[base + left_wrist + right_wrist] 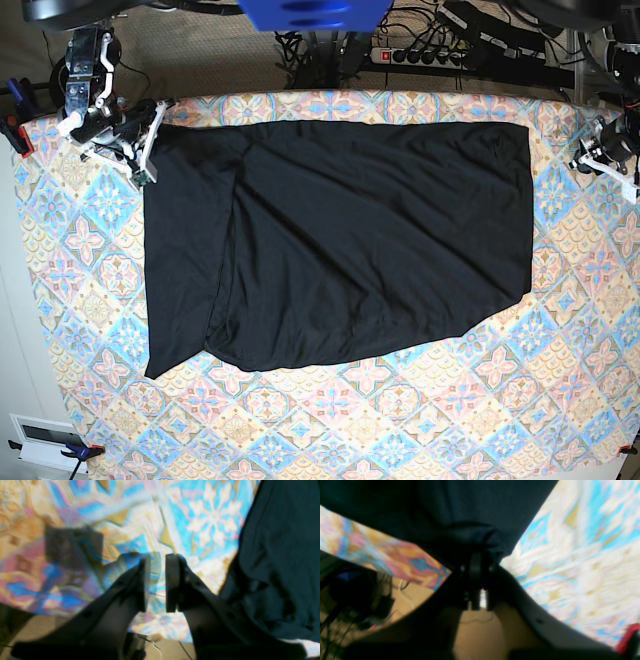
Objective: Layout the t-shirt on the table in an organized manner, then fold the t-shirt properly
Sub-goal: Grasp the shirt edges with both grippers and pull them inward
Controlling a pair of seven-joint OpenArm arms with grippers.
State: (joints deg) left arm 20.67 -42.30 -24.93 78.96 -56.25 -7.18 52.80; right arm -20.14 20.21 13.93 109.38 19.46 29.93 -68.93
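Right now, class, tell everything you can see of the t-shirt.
The t-shirt is plain black, thin, soft fabric, spread wide and mostly flat across the patterned table, creased diagonally, with a layer folded over along one side. The right gripper meets a bunched corner; the left gripper stands open beside it, apart.

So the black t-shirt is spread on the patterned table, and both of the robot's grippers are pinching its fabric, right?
Not quite. Only the right gripper has the t-shirt bunched at its tips. In the left wrist view, the left gripper stands open over the bare table, beside the cloth. The rest is right.
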